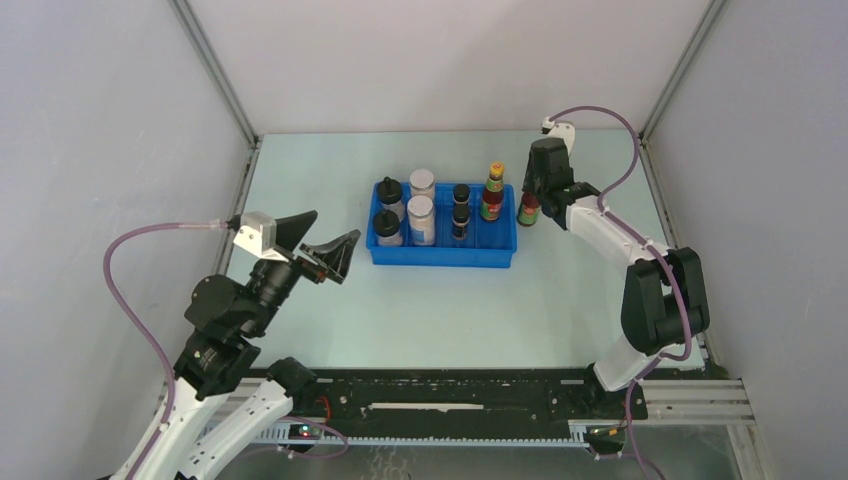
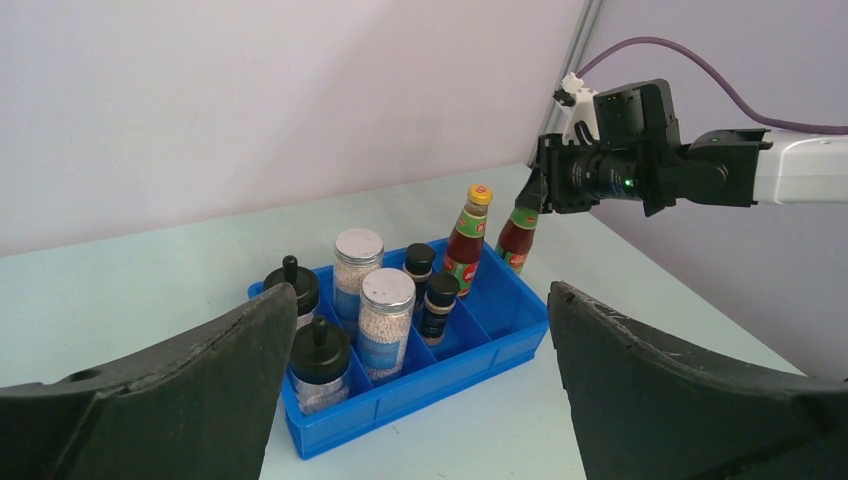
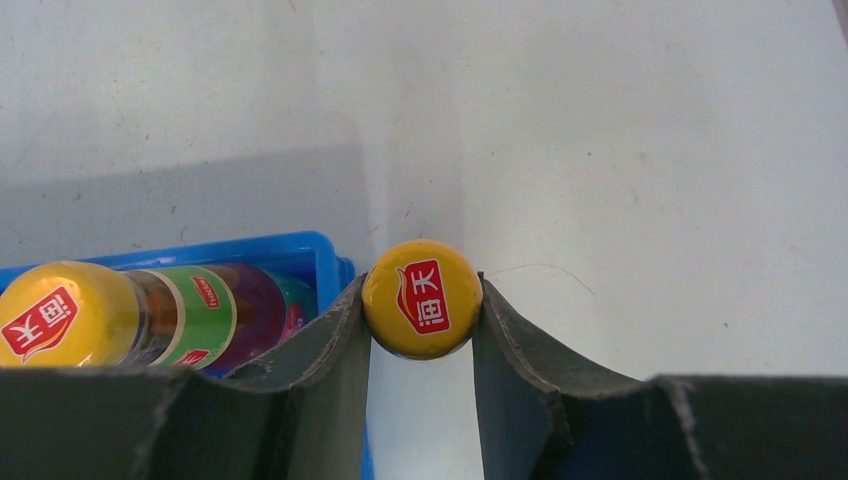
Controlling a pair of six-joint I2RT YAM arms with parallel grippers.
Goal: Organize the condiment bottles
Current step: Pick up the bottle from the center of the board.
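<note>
Seven condiment bottles stand in the blue tray [image 1: 443,260]: two black knob-capped ones [image 1: 388,192] at the left, two clear white-lidded ones [image 1: 421,218], two short dark ones [image 1: 460,220], and one slim orange-capped one [image 1: 493,195] at the right. My right gripper [image 3: 421,300] is shut on the orange cap of the second slim bottle [image 1: 529,211], upright just outside the tray's right end. I cannot tell whether it touches the table. My left gripper [image 1: 325,245] is open and empty, well left of the tray.
The tray's right wall [image 3: 330,255] is next to the held bottle. Grey enclosure walls stand at the back and on both sides. The left wrist view shows the whole tray [image 2: 420,390] between its fingers, with the right arm [image 2: 640,165] behind it.
</note>
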